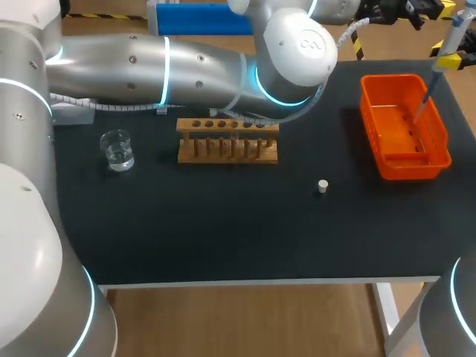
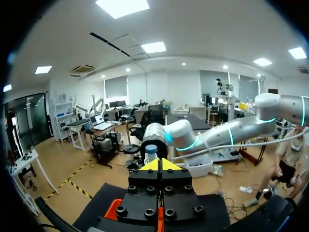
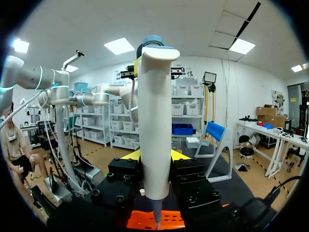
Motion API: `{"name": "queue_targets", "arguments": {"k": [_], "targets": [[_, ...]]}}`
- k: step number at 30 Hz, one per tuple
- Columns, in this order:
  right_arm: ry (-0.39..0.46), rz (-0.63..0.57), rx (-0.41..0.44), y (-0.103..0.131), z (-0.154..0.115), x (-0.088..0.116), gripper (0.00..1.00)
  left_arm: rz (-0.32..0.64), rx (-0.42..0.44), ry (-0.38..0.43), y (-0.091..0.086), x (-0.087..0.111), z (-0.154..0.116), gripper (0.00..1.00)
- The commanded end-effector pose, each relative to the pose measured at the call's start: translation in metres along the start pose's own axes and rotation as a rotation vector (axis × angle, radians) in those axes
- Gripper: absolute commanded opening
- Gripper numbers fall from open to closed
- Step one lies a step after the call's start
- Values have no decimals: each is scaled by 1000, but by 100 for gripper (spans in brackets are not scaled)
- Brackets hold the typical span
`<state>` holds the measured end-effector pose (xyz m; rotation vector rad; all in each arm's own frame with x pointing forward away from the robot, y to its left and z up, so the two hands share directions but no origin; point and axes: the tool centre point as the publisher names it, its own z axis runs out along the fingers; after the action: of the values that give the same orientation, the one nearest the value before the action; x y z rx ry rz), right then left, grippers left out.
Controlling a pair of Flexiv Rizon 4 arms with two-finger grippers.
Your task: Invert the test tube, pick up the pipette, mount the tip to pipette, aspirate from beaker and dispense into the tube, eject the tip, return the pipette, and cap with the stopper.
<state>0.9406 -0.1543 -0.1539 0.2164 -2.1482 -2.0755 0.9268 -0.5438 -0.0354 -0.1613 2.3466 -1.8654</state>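
Right gripper (image 3: 154, 157) closed on the lower body of the pipette (image 3: 154, 111). The pipette's thin tip hangs over the orange basket (image 1: 410, 165) at the far right of the table (image 1: 223, 238). Left gripper (image 2: 159, 165) has its fingers pressed together, holds nothing, and sits just beside the pipette's blue top. Wooden rack (image 1: 227, 141) stands mid-table, with the beaker (image 1: 117, 149) to its left. White stopper (image 1: 323, 186) lies apart, nearer the front edge.

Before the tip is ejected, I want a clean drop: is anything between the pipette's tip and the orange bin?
Nothing visible does. The pipette hangs tilted above the orange bin, its blue tip pointing into the open top with no object between.
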Motion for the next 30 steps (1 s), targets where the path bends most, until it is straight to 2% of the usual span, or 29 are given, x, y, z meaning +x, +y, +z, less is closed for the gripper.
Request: {"name": "queue_targets", "arguments": {"k": [1,30], "targets": [[8,0,1,-1,-3,-2,0,0,110,9,3,-4,9,0],[8,0,1,-1,-3,-2,0,-10,130,28,7,-19,33,0]]}}
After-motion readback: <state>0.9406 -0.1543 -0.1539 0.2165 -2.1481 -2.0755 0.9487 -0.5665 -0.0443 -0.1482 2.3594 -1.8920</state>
